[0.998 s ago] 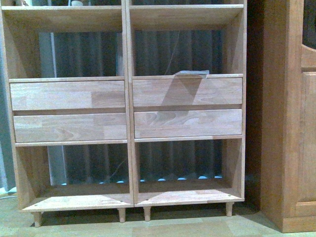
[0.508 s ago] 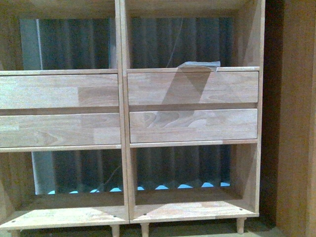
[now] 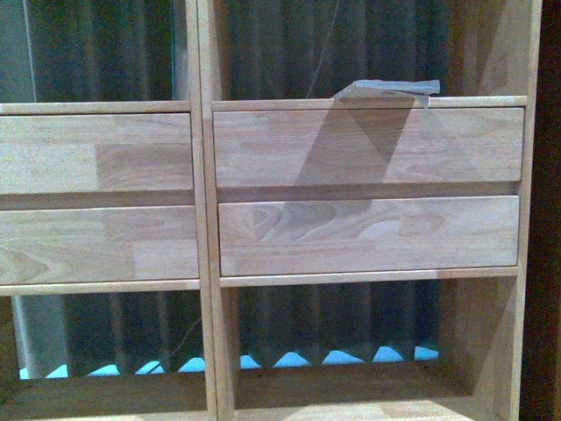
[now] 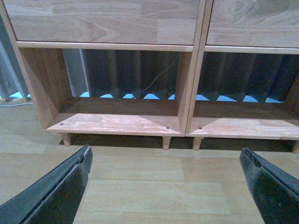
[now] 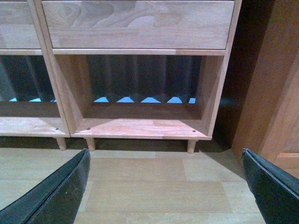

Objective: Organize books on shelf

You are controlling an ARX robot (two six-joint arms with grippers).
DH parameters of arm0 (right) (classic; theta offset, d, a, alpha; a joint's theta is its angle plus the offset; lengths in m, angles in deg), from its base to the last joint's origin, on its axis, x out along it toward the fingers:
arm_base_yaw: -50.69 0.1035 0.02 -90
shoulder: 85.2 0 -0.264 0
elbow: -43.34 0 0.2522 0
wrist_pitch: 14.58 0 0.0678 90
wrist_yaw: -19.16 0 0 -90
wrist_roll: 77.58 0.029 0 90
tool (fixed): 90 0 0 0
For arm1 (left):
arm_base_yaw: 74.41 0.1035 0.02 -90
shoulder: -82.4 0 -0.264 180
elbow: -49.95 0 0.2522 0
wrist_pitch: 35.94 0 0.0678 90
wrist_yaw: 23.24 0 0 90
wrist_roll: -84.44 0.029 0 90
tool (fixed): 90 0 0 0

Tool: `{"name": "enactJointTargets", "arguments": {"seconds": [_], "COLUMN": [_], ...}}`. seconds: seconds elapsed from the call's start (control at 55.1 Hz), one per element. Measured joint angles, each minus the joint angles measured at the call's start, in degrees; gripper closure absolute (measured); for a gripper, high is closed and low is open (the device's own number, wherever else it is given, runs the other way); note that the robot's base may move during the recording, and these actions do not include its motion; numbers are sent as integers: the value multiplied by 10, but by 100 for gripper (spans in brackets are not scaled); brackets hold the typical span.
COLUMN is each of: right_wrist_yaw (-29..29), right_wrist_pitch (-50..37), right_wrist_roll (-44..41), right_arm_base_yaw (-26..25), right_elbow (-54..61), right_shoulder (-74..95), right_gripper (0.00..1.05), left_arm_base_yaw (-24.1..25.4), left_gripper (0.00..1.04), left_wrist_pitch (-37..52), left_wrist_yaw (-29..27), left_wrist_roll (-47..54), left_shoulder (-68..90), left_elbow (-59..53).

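Note:
The pale wood shelf (image 3: 368, 145) fills the front view, with two drawer fronts in each column and open compartments above and below. One thin pale book (image 3: 390, 88) lies flat on the board above the right drawers, its edge jutting over the front. Neither gripper appears in the front view. My left gripper (image 4: 166, 154) is open over the floor before the shelf's bottom compartments (image 4: 117, 123), holding nothing. Over the floor in front of the bottom right compartment (image 5: 140, 126), my right gripper (image 5: 166, 154) is open and empty too.
A darker reddish-brown cabinet (image 5: 275, 93) stands right of the shelf across a narrow dark gap. A dark pleated curtain (image 3: 351, 44) hangs behind the open-backed compartments, with a thin cable (image 4: 154, 81) in front of it. Light wood floor (image 4: 154, 186) lies before the shelf's peg legs (image 5: 190, 145).
The front view has closed in on the shelf. The drawers look larger, and the legs have left the frame.

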Motion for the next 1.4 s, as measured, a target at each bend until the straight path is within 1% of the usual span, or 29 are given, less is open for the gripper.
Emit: {"name": "enactJointTargets", "arguments": {"seconds": [1.398], "right_wrist_yaw": [0], "right_wrist_pitch": [0], "right_wrist_roll": [0], "right_arm_base_yaw": [0], "right_elbow": [0], "right_shoulder": [0], "right_gripper": [7], "left_arm_base_yaw": [0], "left_gripper": [7], "left_wrist_pitch": [0], "left_wrist_yaw": [0], "left_wrist_roll": [0], "left_shoulder": [1], "left_elbow": [0]}}
